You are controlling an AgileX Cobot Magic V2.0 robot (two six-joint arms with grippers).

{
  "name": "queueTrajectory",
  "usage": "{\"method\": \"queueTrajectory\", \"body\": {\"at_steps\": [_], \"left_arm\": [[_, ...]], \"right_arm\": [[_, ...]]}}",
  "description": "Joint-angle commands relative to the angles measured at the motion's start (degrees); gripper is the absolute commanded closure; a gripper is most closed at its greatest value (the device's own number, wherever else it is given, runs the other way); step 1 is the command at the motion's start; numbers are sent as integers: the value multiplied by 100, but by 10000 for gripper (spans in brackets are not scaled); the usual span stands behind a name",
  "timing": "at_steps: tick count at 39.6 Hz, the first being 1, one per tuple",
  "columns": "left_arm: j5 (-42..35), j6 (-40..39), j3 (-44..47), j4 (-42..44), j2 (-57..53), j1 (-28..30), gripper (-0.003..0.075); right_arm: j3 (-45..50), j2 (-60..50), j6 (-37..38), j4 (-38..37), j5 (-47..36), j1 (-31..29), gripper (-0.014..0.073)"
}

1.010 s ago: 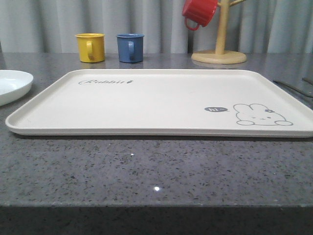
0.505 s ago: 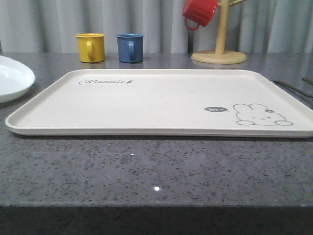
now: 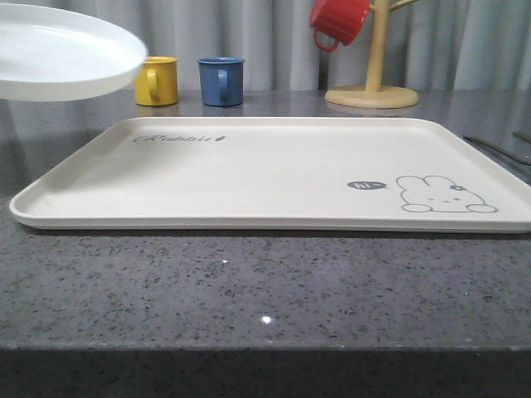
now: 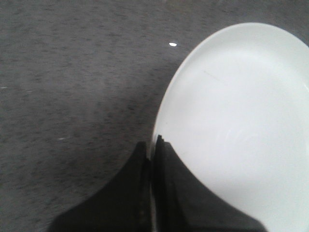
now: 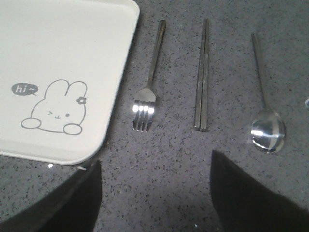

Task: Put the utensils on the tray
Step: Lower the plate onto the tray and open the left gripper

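The cream rabbit tray [image 3: 274,170] lies in the middle of the grey counter; its corner with the rabbit drawing [image 5: 58,58] appears in the right wrist view. Beside that corner lie a silver fork [image 5: 147,92], a pair of chopsticks [image 5: 202,82] and a spoon [image 5: 266,130], side by side on the counter. My right gripper [image 5: 155,159] hovers open above the counter just short of the fork and chopsticks, holding nothing. My left gripper [image 4: 153,145] is shut on the rim of a round white plate [image 4: 241,121], which hangs in the air at the upper left [image 3: 58,50].
A yellow mug [image 3: 156,80] and a blue mug [image 3: 221,80] stand behind the tray. A red mug [image 3: 338,21] hangs on a wooden mug tree [image 3: 373,83] at the back right. Grey curtains close off the back.
The white plate has risen from the counter at the left edge into the air and moved a little to the right, now partly covering the yellow mug.
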Motion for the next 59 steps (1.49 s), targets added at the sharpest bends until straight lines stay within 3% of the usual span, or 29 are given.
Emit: {"method": "queueTrajectory", "body": {"at_steps": [1, 12, 22, 25, 29, 33, 44, 50, 55, 59], "left_arm": [[-396, -4, -194, -250, -15, -635, 740], [-749, -4, -194, -324, 810, -1791, 740], [-1232, -4, -194, -411, 1400, -1904, 724], [-1235, -4, -194, -411, 1437, -1904, 612], [-1208, -4, -200, -385, 1425, -1904, 358], [-1126, -4, -200, -223, 1348, -1904, 281], [-832, -4, -200, 78, 297, -2006, 280], [-484, -63, 62, 612, -567, -2650, 280], [-554, -754, 741, 1598, -1659, -3342, 302], [-567, -932, 1434, 1703, -2720, -3596, 302]], "right_arm": [[-169, 48, -4, -9, -351, -23, 89], [-169, 48, -4, -9, -351, -23, 89], [-169, 48, -4, -9, -351, -23, 89], [-169, 48, -4, -9, -351, -23, 89], [-169, 48, -4, -9, -351, -23, 89], [-169, 48, -4, -9, -351, -23, 89], [-169, 48, -4, -9, -351, -23, 89], [-169, 48, -4, -9, -351, -23, 89], [-169, 48, -4, -9, -351, -23, 89], [-169, 48, -4, -9, -351, -23, 89]]}}
